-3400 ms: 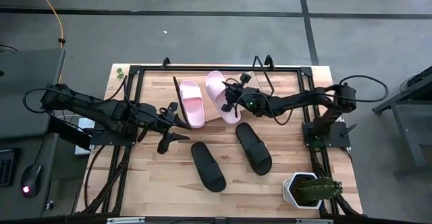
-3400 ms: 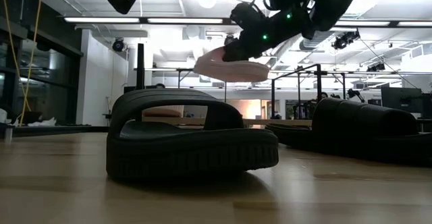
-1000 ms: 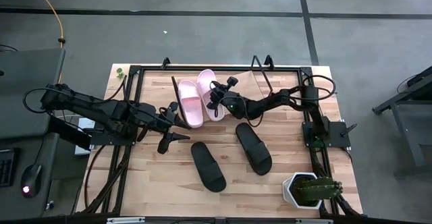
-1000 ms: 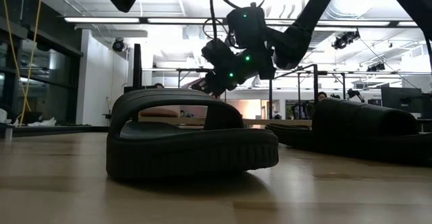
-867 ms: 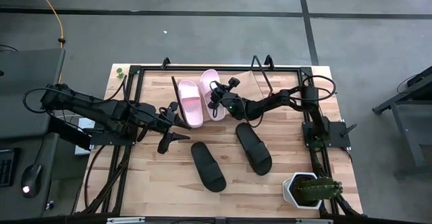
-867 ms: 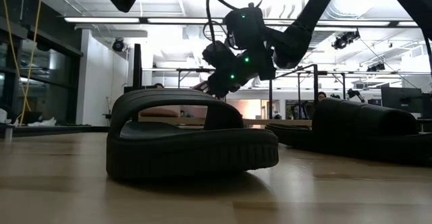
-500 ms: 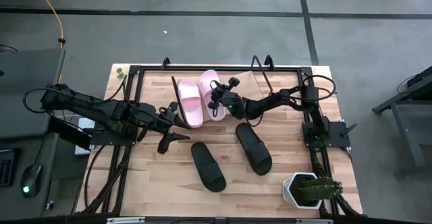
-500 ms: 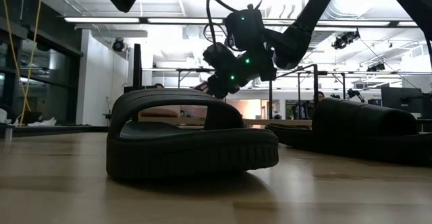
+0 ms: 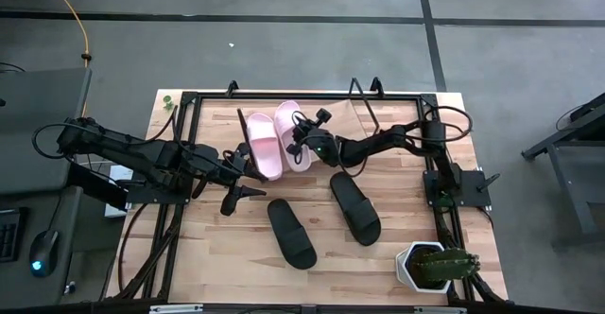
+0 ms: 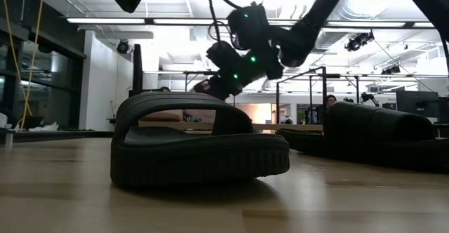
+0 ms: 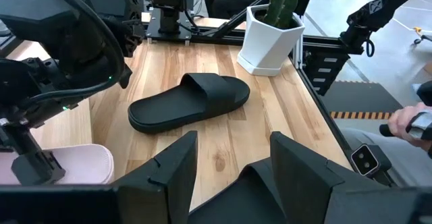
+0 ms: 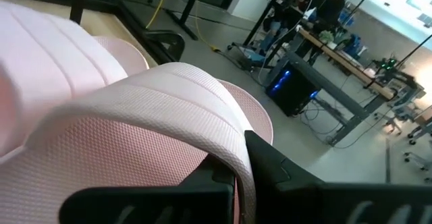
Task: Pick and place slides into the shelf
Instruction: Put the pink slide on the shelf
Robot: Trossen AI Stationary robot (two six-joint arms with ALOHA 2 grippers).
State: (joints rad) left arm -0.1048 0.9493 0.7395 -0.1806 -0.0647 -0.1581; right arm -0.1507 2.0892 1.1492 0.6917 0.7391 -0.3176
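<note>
Two pale pink slides lie side by side on the tilted wooden shelf point(image 9: 348, 115) at the table's far middle. The left one point(image 9: 261, 145) lies sole down on the board. My right gripper point(image 9: 304, 145) is shut on the right one point(image 9: 289, 131), whose strap fills the right wrist view point(image 12: 155, 109). Two black slides point(image 9: 290, 232) point(image 9: 355, 207) lie sole down on the tabletop nearer the front. My left gripper point(image 9: 247, 170) hovers open and empty just left of the pink slides, above the table. My right gripper holds the right pink slide by the edge of its wide strap point(image 12: 237, 158), one finger under the strap and one outside it. The fingers come from the table's right, slanting down. I cannot tell whether the slide rests on the shelf board or hangs just above it.
A white pot with a cactus point(image 9: 430, 265) stands at the front right corner. The shelf's black wire frame point(image 9: 239, 117) rises at both ends of the board. A person's hand point(image 11: 412, 121) shows beyond the table's edge in the left wrist view. Bare tabletop lies at the front left.
My right gripper has gone a little toward the table's left edge and down, still shut on the pink slide. The slide has come closer against the other pink slide.
</note>
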